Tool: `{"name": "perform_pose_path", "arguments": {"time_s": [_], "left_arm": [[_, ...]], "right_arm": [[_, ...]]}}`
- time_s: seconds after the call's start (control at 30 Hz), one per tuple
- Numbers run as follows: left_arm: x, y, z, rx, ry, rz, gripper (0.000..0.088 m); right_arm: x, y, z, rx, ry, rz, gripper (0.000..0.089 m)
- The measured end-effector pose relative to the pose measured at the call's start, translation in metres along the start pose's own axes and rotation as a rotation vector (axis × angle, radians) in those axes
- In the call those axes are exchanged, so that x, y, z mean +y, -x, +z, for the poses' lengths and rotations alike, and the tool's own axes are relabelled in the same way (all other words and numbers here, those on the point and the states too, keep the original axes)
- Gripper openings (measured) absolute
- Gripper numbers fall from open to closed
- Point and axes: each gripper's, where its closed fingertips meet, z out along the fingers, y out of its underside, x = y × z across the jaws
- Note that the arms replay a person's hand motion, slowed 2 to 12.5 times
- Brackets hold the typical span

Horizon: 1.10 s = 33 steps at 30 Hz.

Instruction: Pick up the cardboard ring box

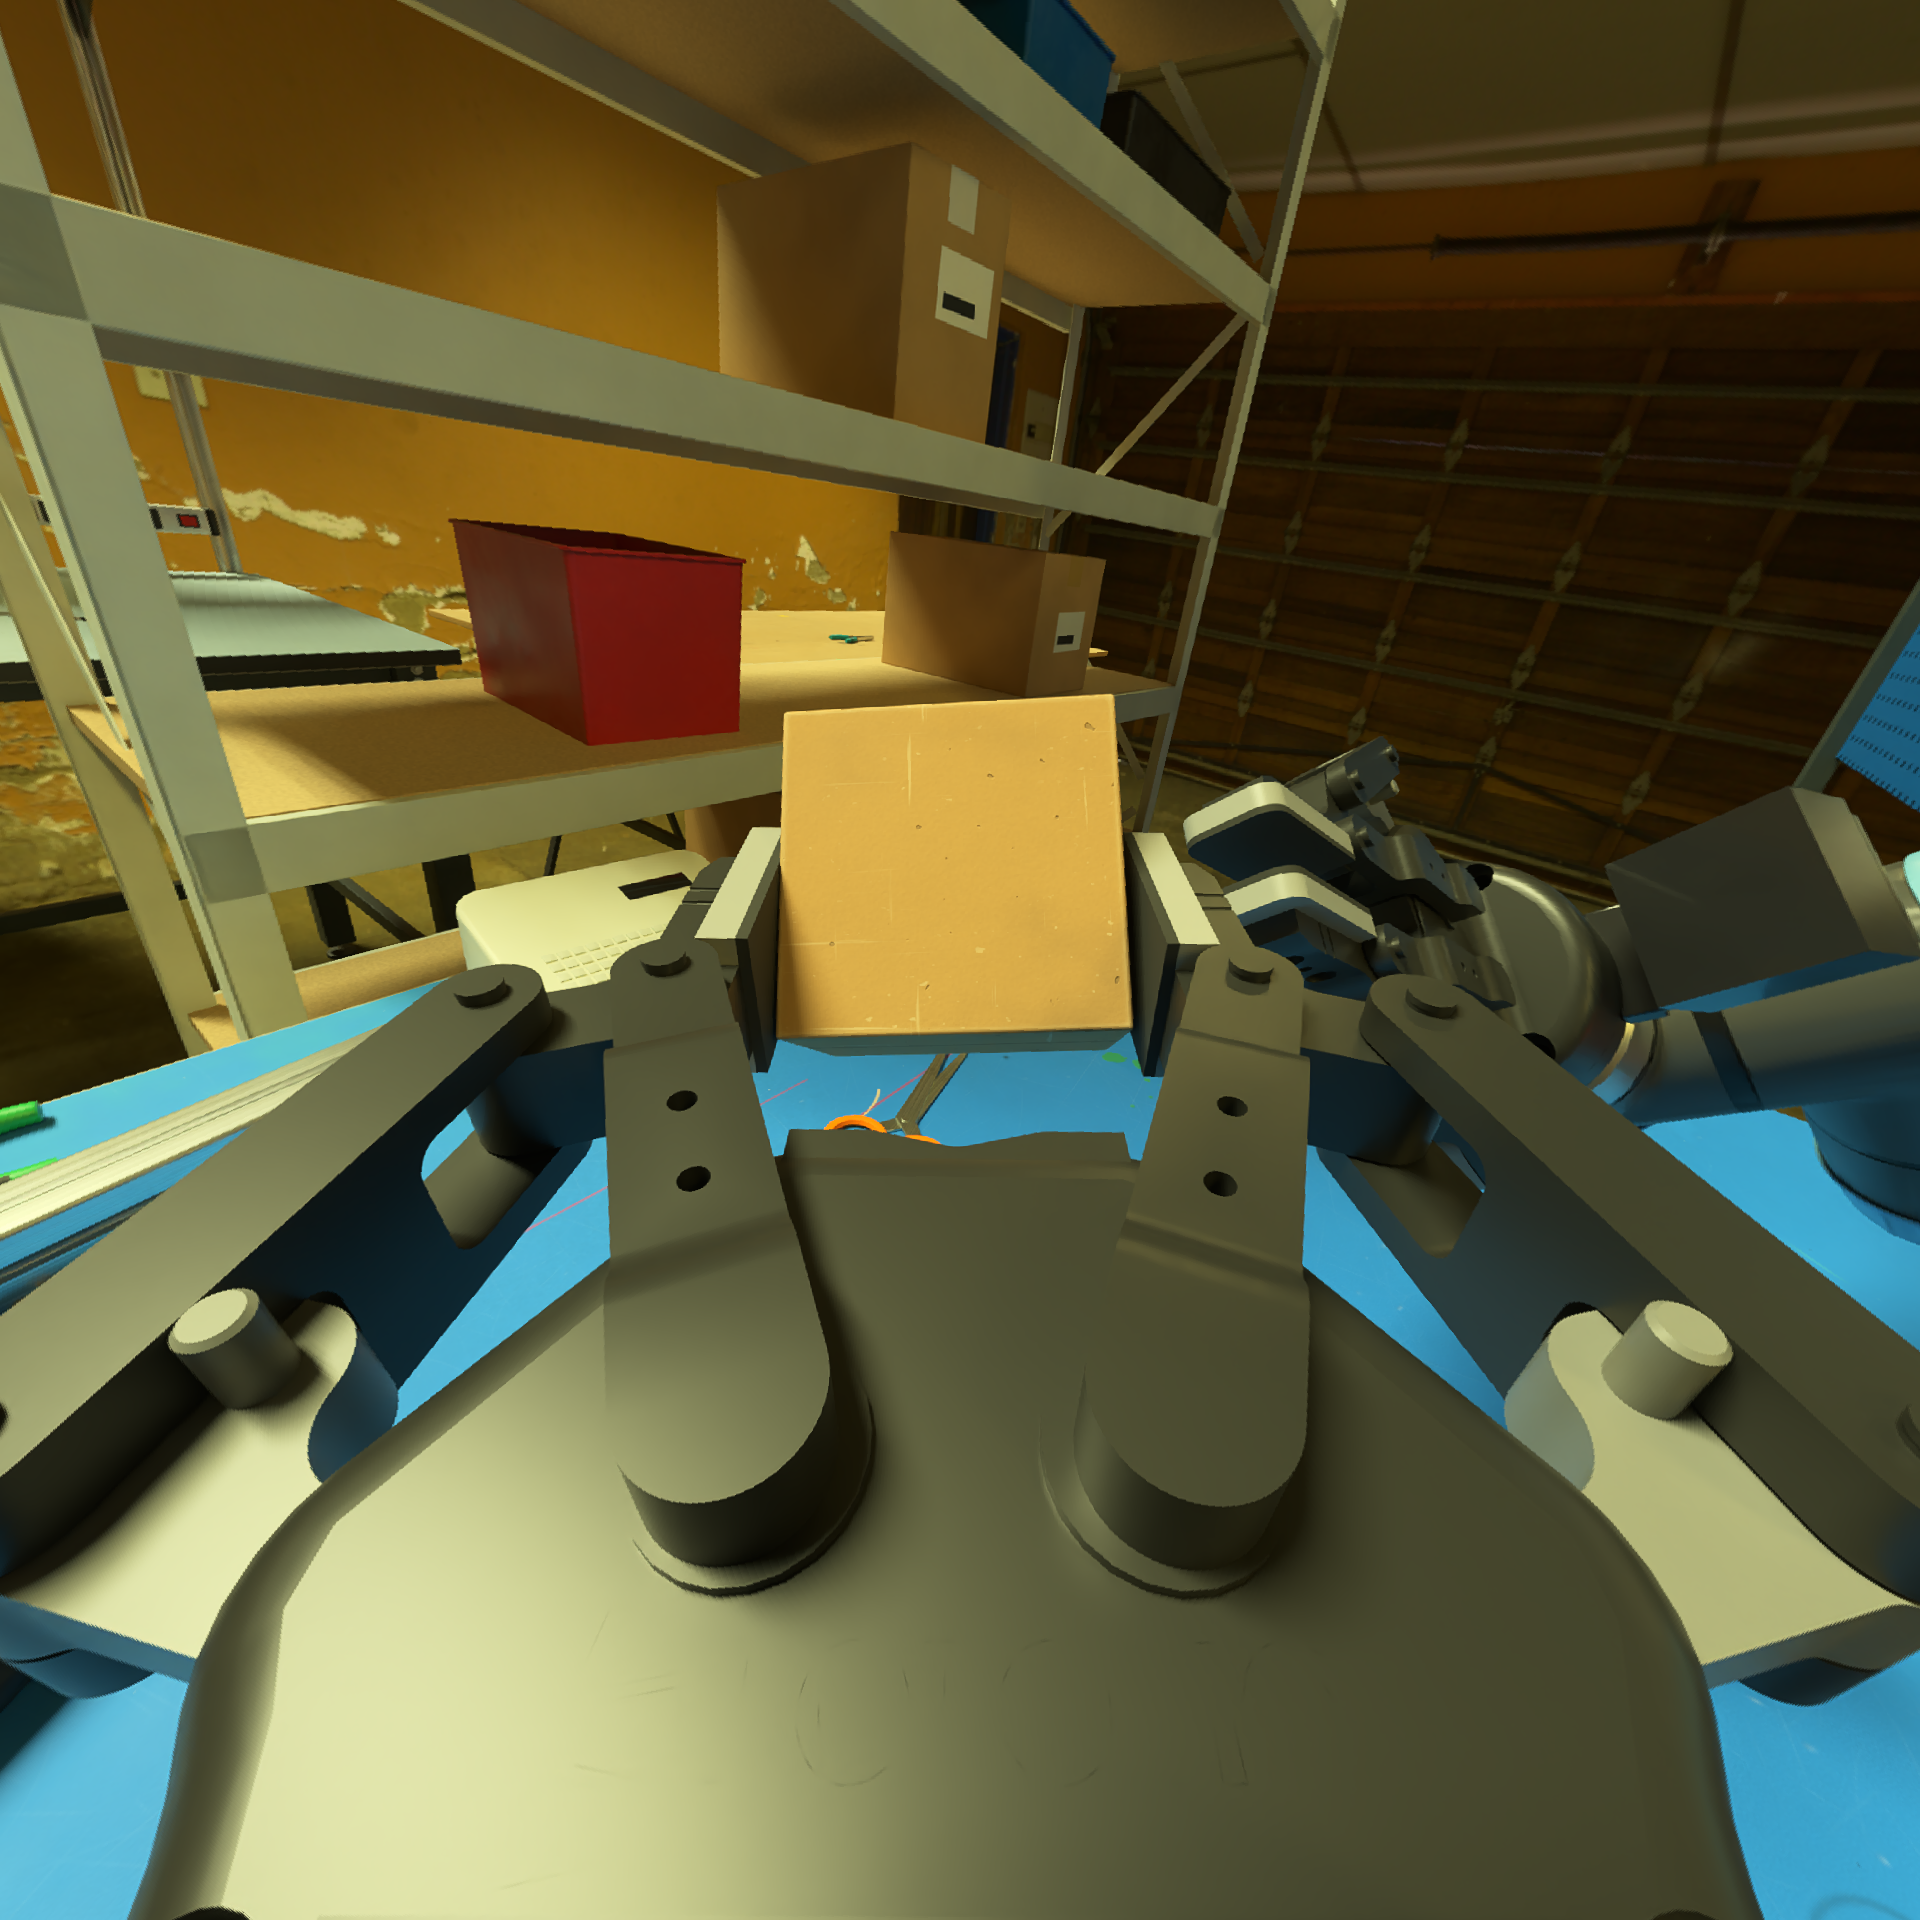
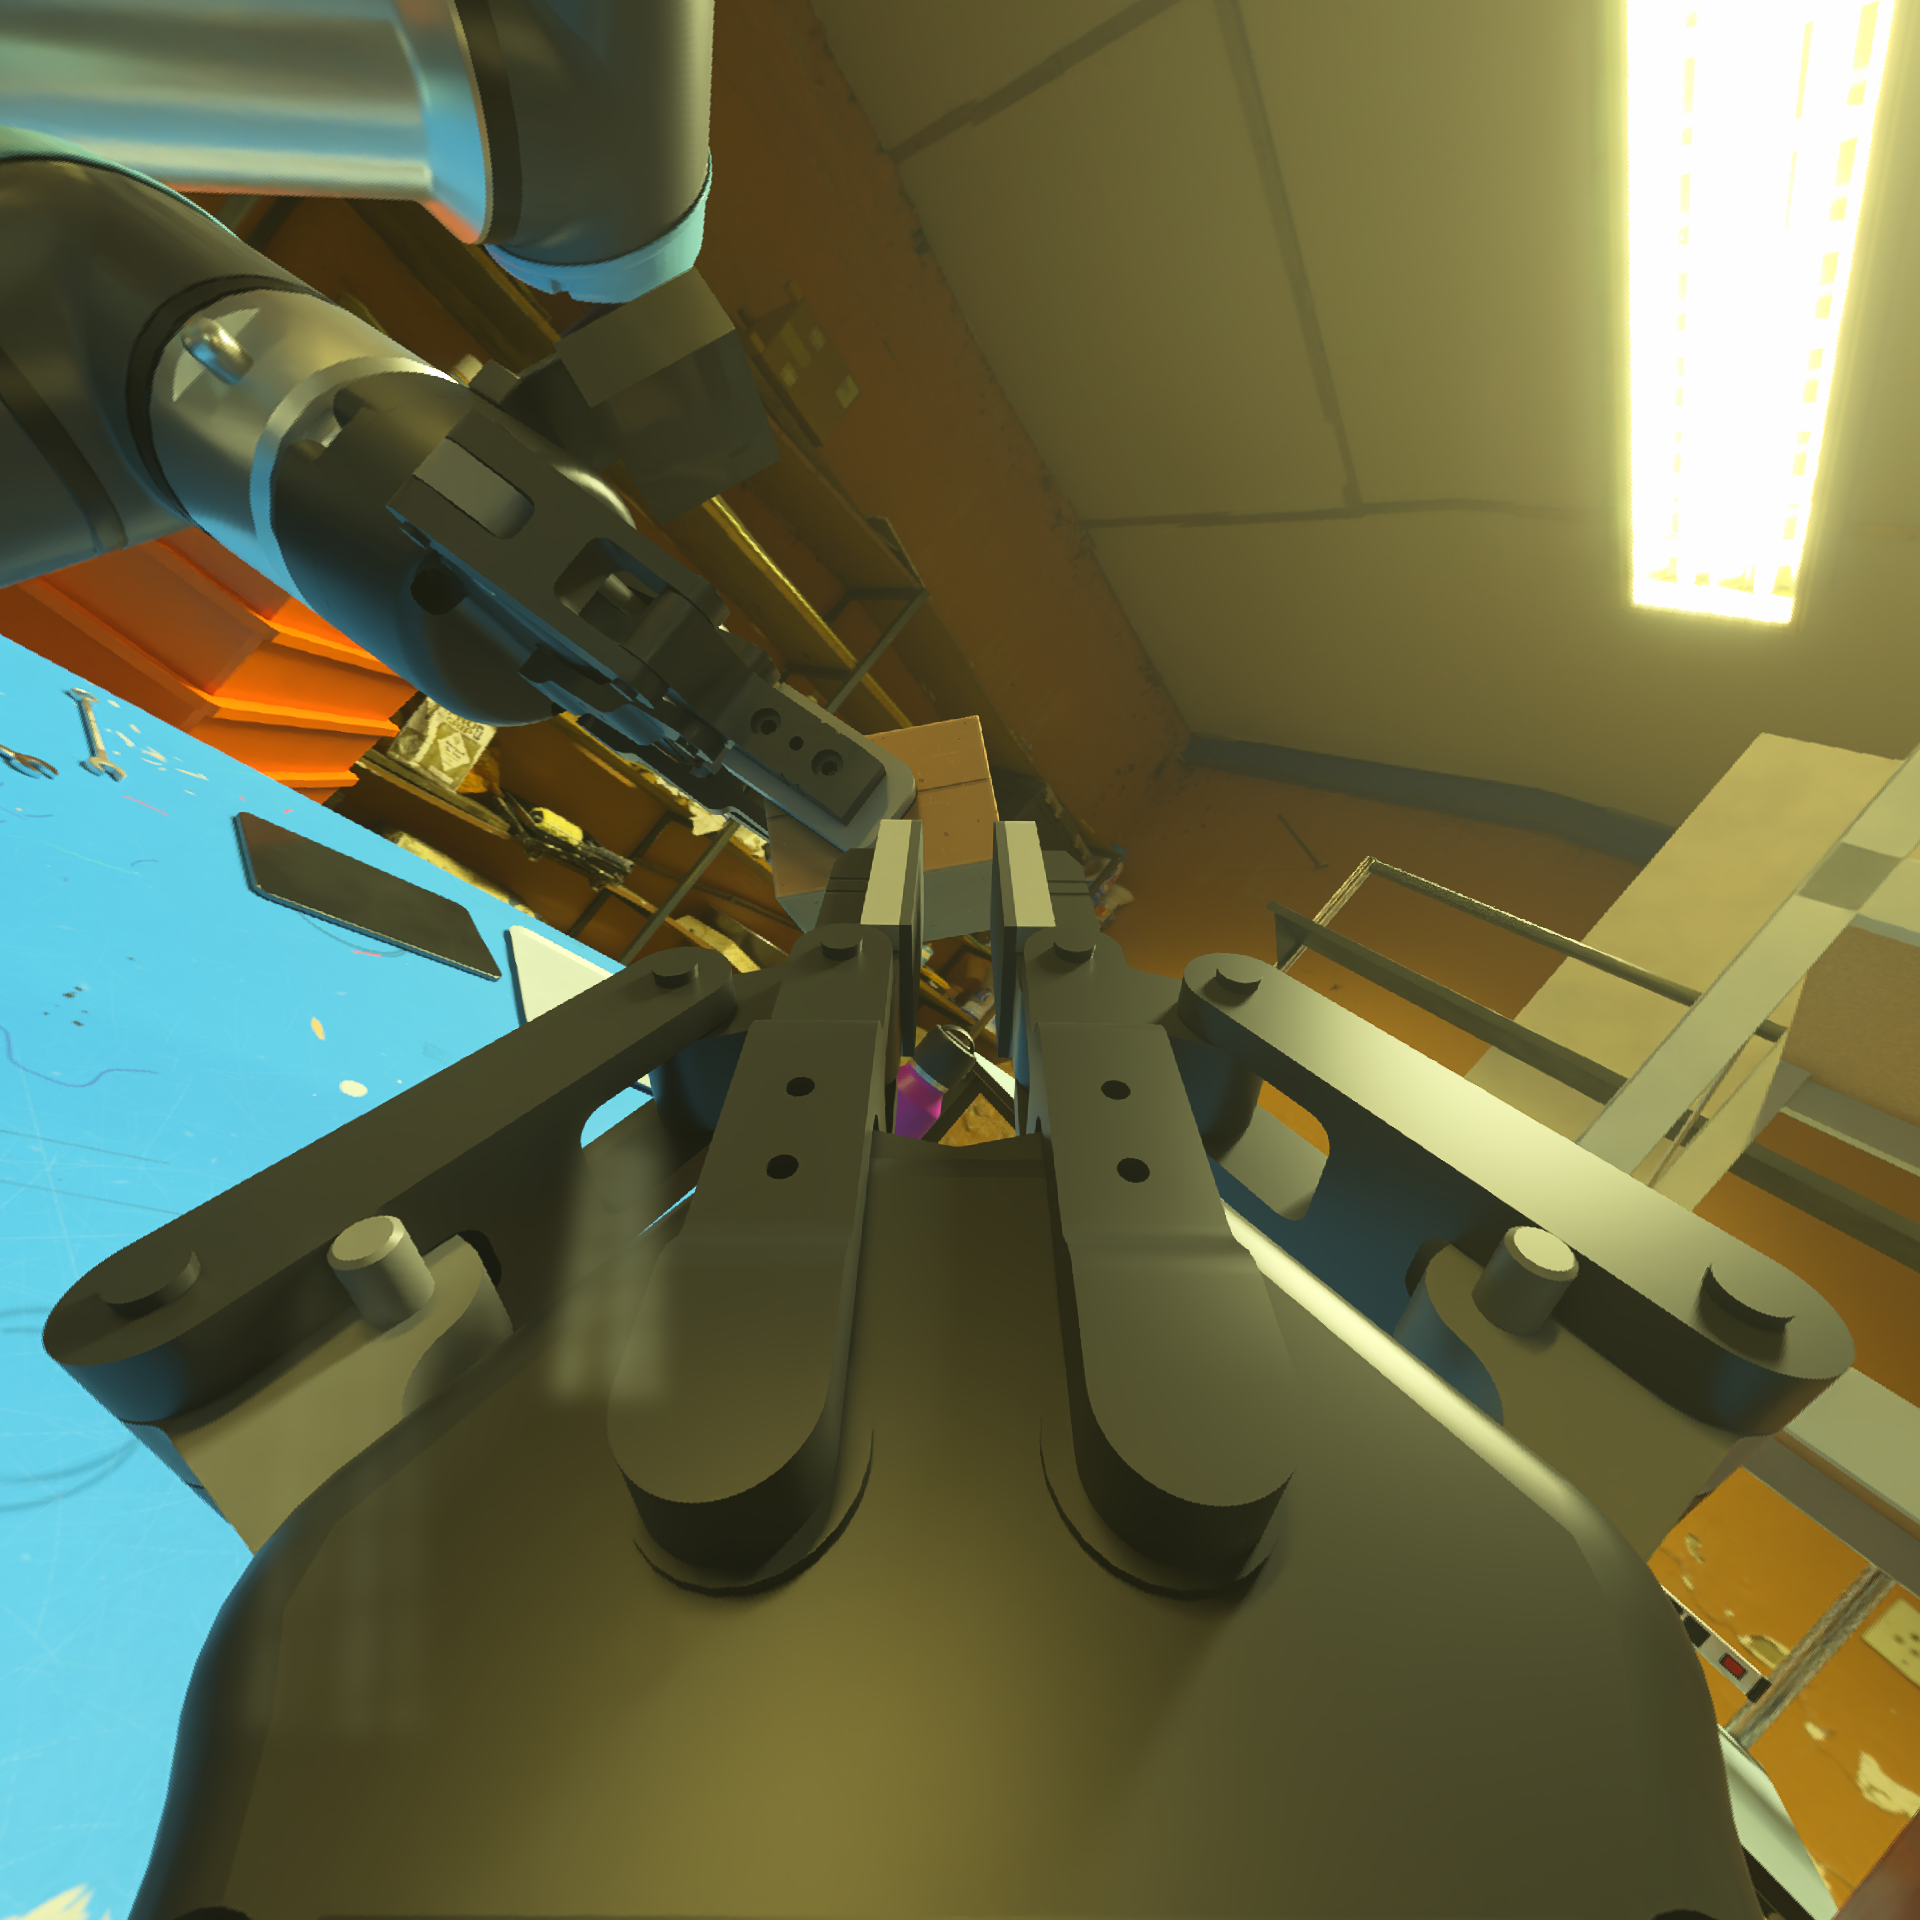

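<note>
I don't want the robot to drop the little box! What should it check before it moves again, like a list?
1. Left gripper shut on the cardboard ring box: ok, a pad presses each side.
2. Box off the blue table: ok, table and orange-handled scissors show beneath it.
3. Box level: not ok, it sits slightly tilted between the fingers.
4. Right gripper empty: ok, its narrow gap holds nothing.
5. Right gripper clear of the box: cannot tell, it hangs close by on the right.
6. Shelf rack out of the way: cannot tell, it stands right ahead.
</note>
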Motion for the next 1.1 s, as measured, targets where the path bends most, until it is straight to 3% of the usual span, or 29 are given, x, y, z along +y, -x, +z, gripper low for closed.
{"name": "perform_pose_path", "arguments": {"time_s": [0.6, 1.1], "left_arm": [[-0.0018, -0.0012, -0.0015, 0.024, -0.023, -0.001, 0.0524], [-0.0066, -0.0059, 0.0005, 0.013, -0.061, 0.017, 0.0524]], "right_arm": [[-0.0029, -0.0006, 0.0012, -0.057, 0.053, 0.041, 0.0122], [-0.0077, -0.0044, -0.0008, -0.046, 0.041, 0.036, 0.0122]]}}
